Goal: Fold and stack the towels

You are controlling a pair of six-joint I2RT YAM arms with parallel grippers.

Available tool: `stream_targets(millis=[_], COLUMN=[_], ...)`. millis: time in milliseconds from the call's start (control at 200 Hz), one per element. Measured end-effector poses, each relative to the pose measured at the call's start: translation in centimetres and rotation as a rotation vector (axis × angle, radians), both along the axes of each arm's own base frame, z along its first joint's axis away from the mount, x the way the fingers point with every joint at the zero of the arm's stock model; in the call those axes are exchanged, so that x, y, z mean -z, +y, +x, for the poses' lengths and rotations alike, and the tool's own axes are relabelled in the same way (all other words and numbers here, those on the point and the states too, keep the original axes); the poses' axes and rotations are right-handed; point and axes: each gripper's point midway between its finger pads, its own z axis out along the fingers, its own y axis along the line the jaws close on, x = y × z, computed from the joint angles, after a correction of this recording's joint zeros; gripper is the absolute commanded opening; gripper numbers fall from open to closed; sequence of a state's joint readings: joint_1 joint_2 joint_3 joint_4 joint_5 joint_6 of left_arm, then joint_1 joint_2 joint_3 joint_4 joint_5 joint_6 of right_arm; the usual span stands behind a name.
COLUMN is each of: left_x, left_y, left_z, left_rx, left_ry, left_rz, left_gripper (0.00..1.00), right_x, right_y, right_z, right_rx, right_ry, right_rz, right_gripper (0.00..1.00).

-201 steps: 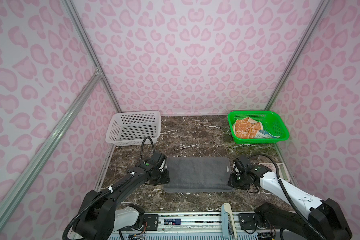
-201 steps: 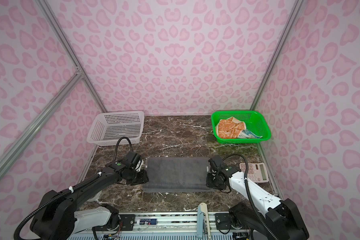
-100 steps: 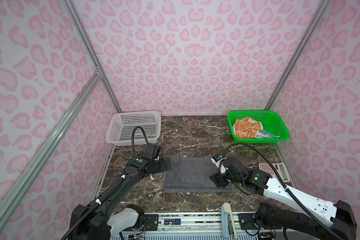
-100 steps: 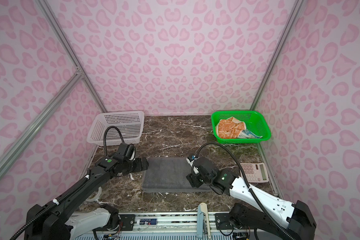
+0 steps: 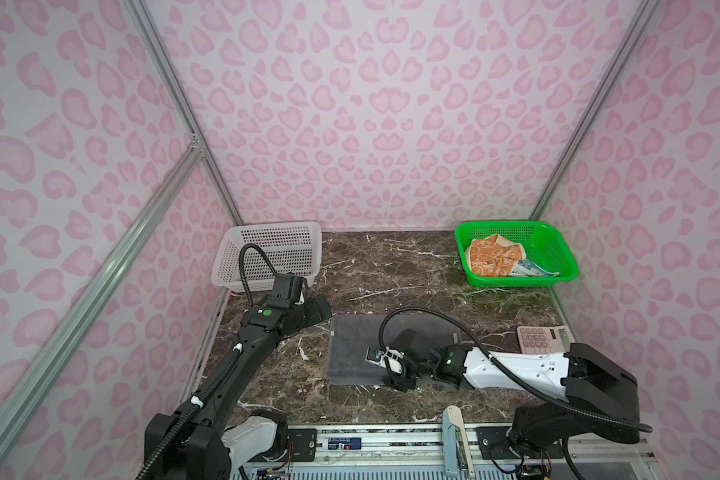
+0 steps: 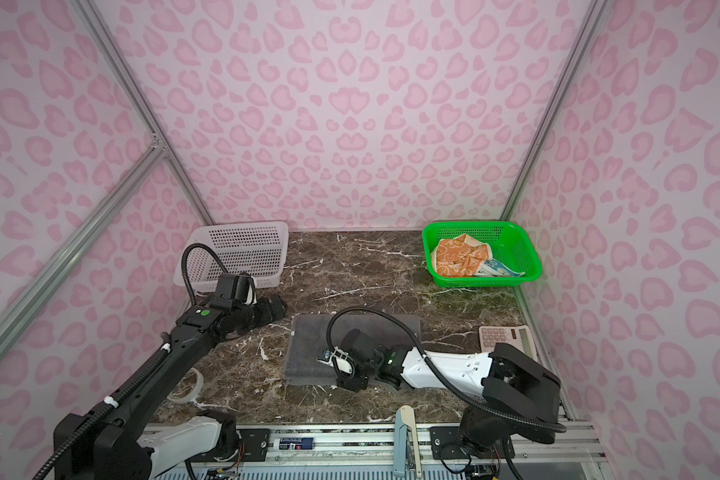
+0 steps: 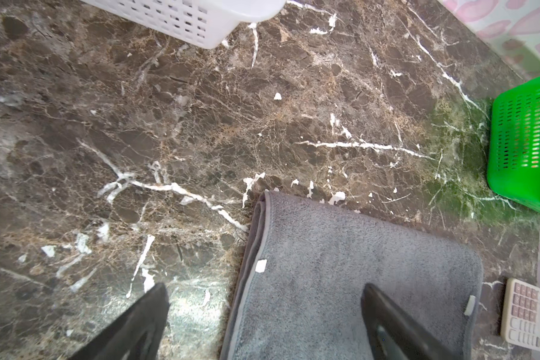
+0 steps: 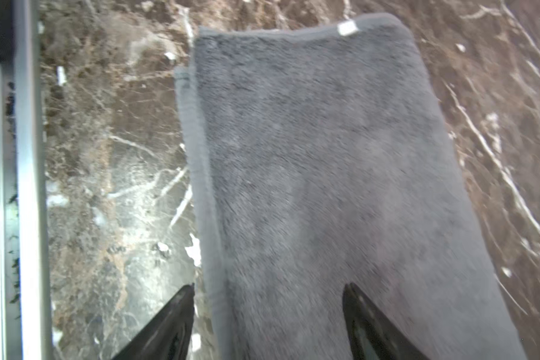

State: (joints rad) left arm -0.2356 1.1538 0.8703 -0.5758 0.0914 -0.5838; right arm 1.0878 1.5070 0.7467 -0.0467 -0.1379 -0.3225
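**Grey towel doubled, second fold to set up**

Grey towel point(image 5: 350, 349) lies doubled on the bench point(image 5: 391, 270), front centre. Orange towel point(image 5: 491, 259) and blue towel point(image 5: 537, 270) sit bunched in the green basket point(image 5: 516, 283), far right. Left jaws are wide apart just off the grey towel's far-left corner, holding nothing. Right jaws are apart too, low over the near edge, one finger above bench and the other above cloth, nothing pinched. In the right wrist view the bottom layer peeks out along that edge. Likely step: second fold. To do it well, pinch both layers at matching corners, lift low, carry across evenly, and line up the hems before letting go. Risk: layers slide and the fold skews.
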Motion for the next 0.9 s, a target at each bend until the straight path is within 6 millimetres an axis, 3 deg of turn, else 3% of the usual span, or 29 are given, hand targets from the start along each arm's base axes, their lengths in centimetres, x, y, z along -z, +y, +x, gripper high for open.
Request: stream_targets(millis=[275, 465, 670, 775, 900], left_x=[1.8, 2.8, 4.8, 6.0, 7.6], left_y=[1.0, 1.1, 0.8, 0.4, -0.6], left_z=[-0.6, -1.2, -2.2, -2.6, -3.2], left_rx=[-0.035, -0.034, -0.021, -0.009, 0.001], left_ry=[0.044, 0.074, 0.130, 0.165, 0.207], left_rz=[-0.016, -0.026, -0.038, -0.054, -0.115], left_gripper=[0.97, 0.97, 0.97, 0.98, 0.98], right_x=[2.6, 4.1, 4.2, 4.4, 4.4], right_y=[3.9, 4.8, 5.4, 5.0, 4.6], right_z=[-0.6, -0.5, 0.6, 1.3, 2.2], right_rx=[-0.114, -0.143, -0.126, -0.104, -0.072], right_ry=[0.025, 0.006, -0.064, -0.101, -0.109], right_rz=[-0.017, -0.049, -0.051, -0.041, -0.024], right_gripper=[0.77, 0.70, 0.50, 0.26, 0.10])
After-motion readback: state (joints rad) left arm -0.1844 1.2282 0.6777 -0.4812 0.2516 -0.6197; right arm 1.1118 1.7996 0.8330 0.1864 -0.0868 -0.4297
